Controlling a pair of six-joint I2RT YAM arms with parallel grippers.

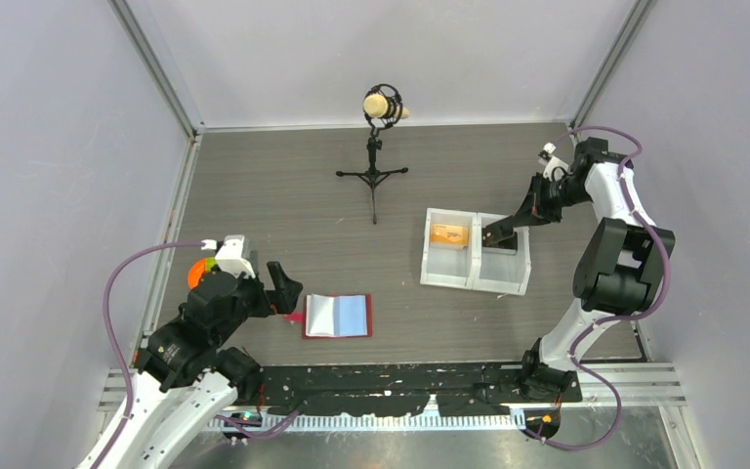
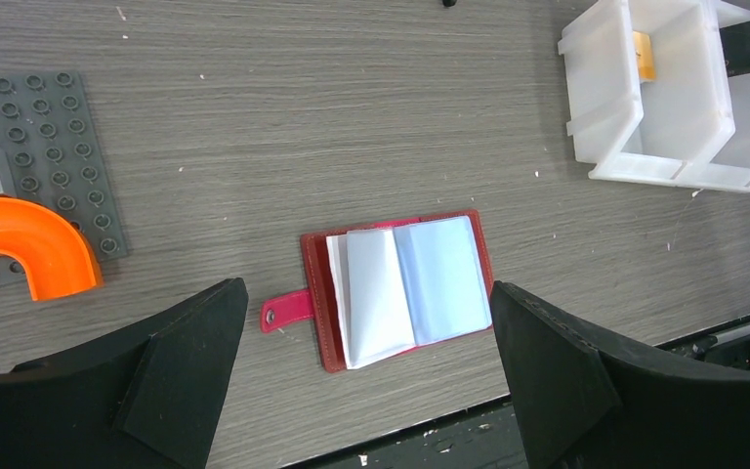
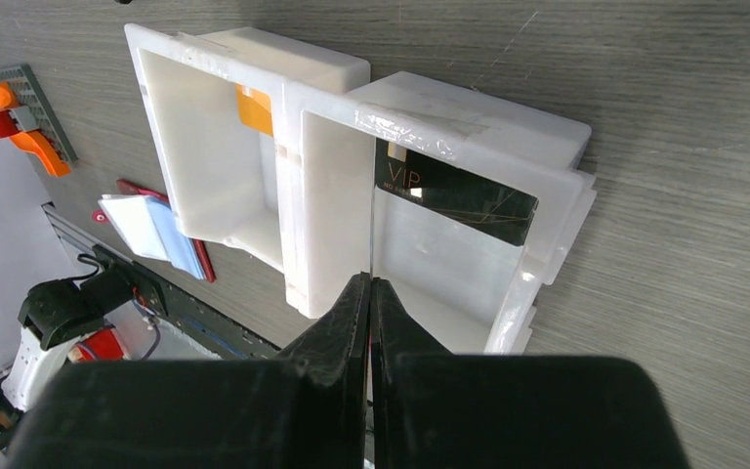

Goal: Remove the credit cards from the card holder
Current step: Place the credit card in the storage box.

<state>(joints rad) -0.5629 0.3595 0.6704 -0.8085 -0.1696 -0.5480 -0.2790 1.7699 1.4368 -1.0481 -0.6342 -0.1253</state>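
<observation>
The red card holder lies open on the table, pale blue-grey pockets up and strap to the left; it also shows in the wrist views. My left gripper hovers to the left of it, open wide and apart from it. My right gripper is shut above the white tray's right compartment. A thin credit card, seen edge-on with a red sliver between the pads, sits in its grip. A dark credit card marked VIP leans on that compartment's far wall.
An orange block lies in the tray's left compartment. A microphone on a tripod stands at the back. A grey studded baseplate with an orange arch sits left of the holder. A black rail edges the table's near side.
</observation>
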